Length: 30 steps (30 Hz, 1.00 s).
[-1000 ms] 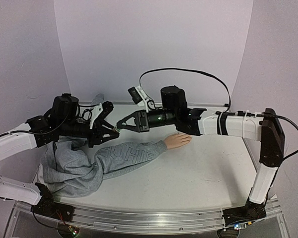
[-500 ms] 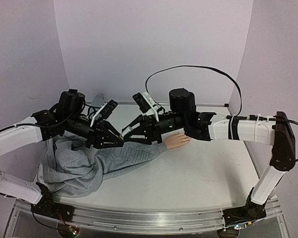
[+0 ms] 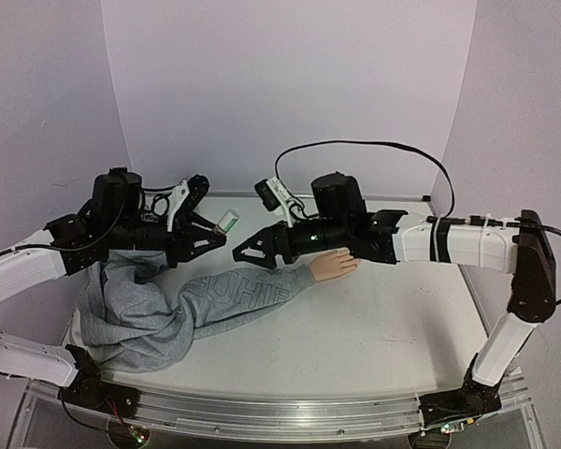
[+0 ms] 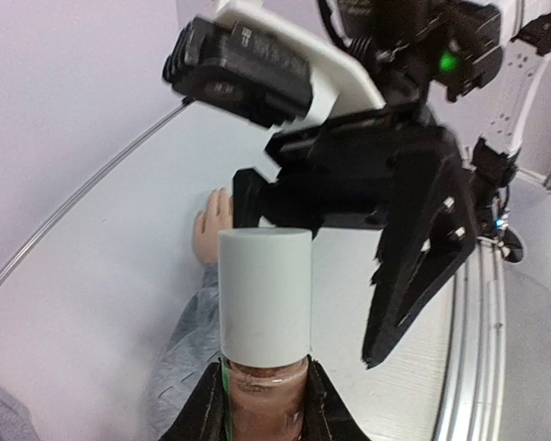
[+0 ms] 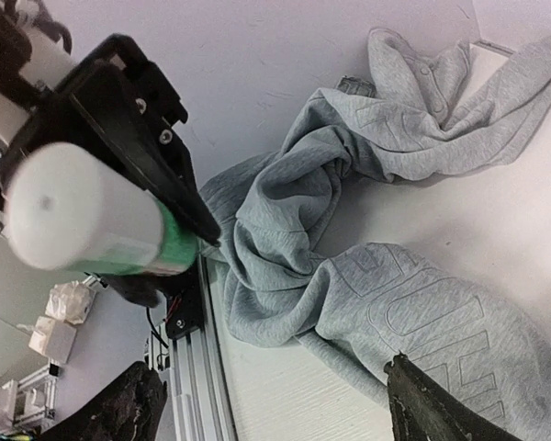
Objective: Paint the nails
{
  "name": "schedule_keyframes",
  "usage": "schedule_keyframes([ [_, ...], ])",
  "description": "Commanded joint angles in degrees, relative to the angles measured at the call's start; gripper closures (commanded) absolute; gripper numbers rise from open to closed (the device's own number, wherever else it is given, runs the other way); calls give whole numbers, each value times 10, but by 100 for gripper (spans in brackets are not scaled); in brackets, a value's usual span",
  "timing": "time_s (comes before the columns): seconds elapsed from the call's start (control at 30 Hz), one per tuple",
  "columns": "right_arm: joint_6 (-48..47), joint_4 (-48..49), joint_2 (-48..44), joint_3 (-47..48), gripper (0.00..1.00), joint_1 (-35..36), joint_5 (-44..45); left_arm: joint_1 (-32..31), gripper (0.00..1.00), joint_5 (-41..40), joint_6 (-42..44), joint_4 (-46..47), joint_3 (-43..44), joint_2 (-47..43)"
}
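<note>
Right gripper (image 3: 244, 253) has released and backed off, jaws apart. Left gripper (image 3: 214, 229) stays clamped on the bottle (image 3: 226, 223), cap (image 4: 264, 292) on. The nails (image 3: 355, 263) lie rightward on the mannequin hand (image 3: 333, 267). Recommendation: realign squarely on the cap before closing and twisting.

The sweatshirt (image 3: 159, 313) is grey cloth, a soft matt fleece with raised lettering on the sleeve. At its cuff the mannequin hand (image 3: 333, 266) looks like smooth, matt peach plastic; the nails (image 3: 356, 263) are too small to judge. Under the sweatshirt the worktop (image 3: 383, 327) is white, smooth and dull. Above the sweatshirt, the bottle (image 4: 264, 303) has a matt white cap over glossy glass. The left end effector (image 3: 213, 231) and right end effector (image 3: 248, 254) are matt black plastic.
</note>
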Motion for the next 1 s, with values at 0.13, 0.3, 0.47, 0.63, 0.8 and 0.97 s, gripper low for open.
schedule_keyframes([
  [0.13, 138, 66, 15, 77, 22, 1, 32, -10, 100, -133, 46, 24, -12, -10],
  [0.3, 163, 69, 54, 124, 34, 3, 27, -12, 100, -133, 47, 24, -16, -9],
  [0.47, 166, 73, 73, 149, 52, 5, 25, -15, 100, -129, 49, 24, -20, -11],
  [0.63, 152, 79, 78, 145, 82, 6, -9, -16, 100, -99, 43, 24, -21, -17],
  [0.8, 81, 108, 59, 105, 100, 5, -85, -14, 100, 1, 19, 24, -9, -17],
  [0.97, -65, 135, 27, 31, 100, 8, -276, 7, 100, 303, -15, 25, 28, 7],
])
